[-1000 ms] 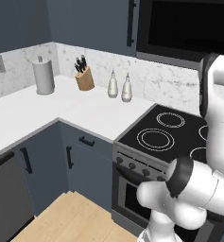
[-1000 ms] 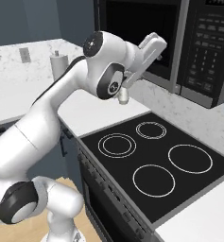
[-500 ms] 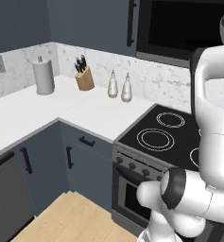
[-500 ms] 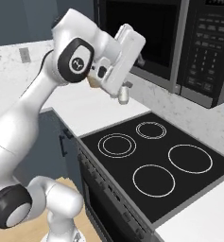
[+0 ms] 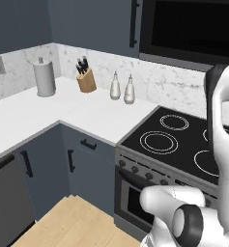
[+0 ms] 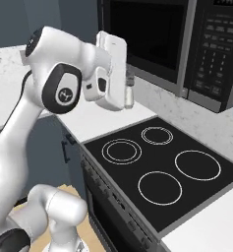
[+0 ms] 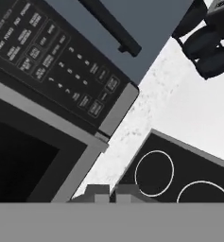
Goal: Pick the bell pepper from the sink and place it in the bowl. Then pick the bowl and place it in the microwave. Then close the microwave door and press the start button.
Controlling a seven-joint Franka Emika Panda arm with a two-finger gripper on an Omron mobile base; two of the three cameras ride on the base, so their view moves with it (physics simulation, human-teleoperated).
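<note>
While raised before microwave [image 6: 187, 44], hand [image 7: 107, 191] clenched, grasping nothing.

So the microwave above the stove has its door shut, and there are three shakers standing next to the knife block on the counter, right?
Nearly. The microwave door does look shut, but the left base view shows two shakers, not three, standing side by side on the counter to the right of the knife block, against the marble backsplash.

Even, bright, rendered light, soft with low resolution; faint shading under the counter [image 5: 34, 116] edge; no glare; microwave [image 6: 152, 39] window flat black.
</note>
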